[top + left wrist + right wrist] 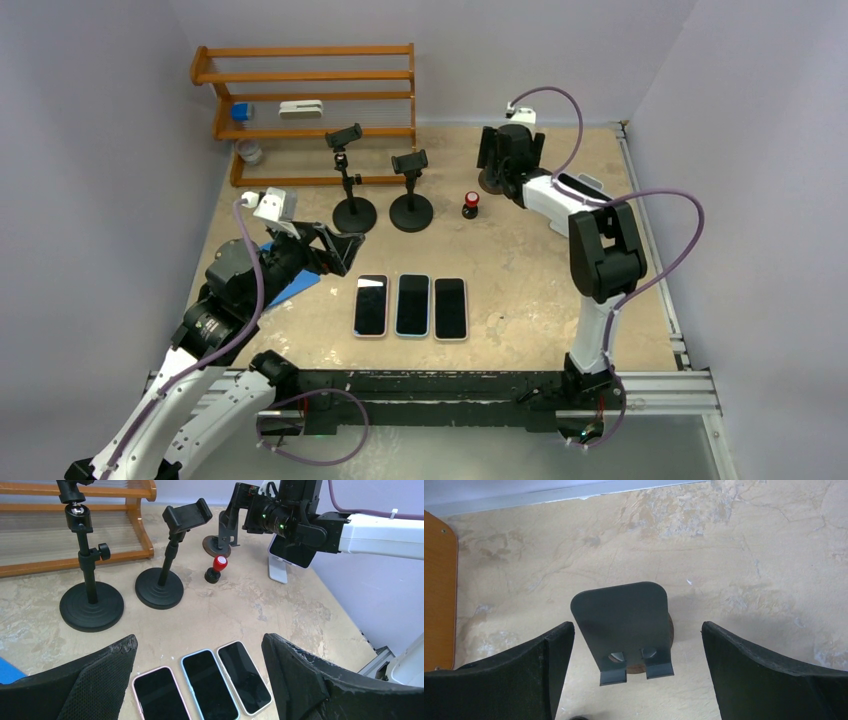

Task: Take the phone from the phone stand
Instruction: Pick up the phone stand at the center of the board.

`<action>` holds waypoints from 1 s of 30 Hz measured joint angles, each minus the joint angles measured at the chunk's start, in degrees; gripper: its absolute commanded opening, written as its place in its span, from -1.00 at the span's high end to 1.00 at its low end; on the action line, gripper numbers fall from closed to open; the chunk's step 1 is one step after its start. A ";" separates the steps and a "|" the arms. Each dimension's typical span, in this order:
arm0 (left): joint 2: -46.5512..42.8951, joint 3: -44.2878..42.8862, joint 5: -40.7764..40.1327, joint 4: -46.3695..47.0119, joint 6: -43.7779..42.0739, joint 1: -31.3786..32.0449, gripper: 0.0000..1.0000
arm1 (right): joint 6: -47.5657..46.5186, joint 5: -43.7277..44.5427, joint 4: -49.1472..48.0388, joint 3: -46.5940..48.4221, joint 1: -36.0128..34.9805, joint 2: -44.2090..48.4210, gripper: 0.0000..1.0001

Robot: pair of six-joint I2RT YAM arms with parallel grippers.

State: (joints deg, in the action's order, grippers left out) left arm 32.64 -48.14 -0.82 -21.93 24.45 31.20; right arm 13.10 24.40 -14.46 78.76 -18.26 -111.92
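A dark phone [295,556] leans on a white phone stand [276,571] at the back right, partly hidden behind my right arm; from above the phone [577,184] shows beside that arm. My right gripper [636,630] is open, hovering over an empty dark grey plate stand [621,615] with two front lips, left of the phone. My left gripper [200,640] is open and empty, high above the table, just short of three phones lying flat: pink-edged [159,695], blue-edged [207,685] and white-edged [244,676].
Two black clamp stands on round bases, a taller one [350,175] and a shorter one [410,185], hold nothing. A small red-capped object [470,203] stands between them and the right gripper. A wooden shelf [300,100] lines the back left. A blue sheet [297,287] lies under the left arm.
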 measured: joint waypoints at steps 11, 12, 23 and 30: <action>0.39 0.00 0.15 0.02 0.00 0.02 -0.86 | -0.63 -0.39 0.46 4.17 0.17 -3.67 -0.97; 0.39 0.00 0.15 0.04 0.00 0.02 -0.86 | -0.63 -0.44 0.50 4.42 0.17 -4.00 -0.98; 0.57 0.00 0.15 0.04 0.00 0.02 -0.86 | -0.70 -0.94 1.31 5.38 0.33 -6.91 -0.95; 0.57 0.00 0.15 0.04 0.00 0.02 -0.86 | -0.72 -1.57 1.44 5.55 0.66 -6.97 -0.83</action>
State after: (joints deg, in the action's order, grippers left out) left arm 33.21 -48.14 -0.67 -21.89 24.45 31.22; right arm 12.38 22.83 -13.02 84.31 -17.61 -118.89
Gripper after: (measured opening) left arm 0.930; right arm 0.942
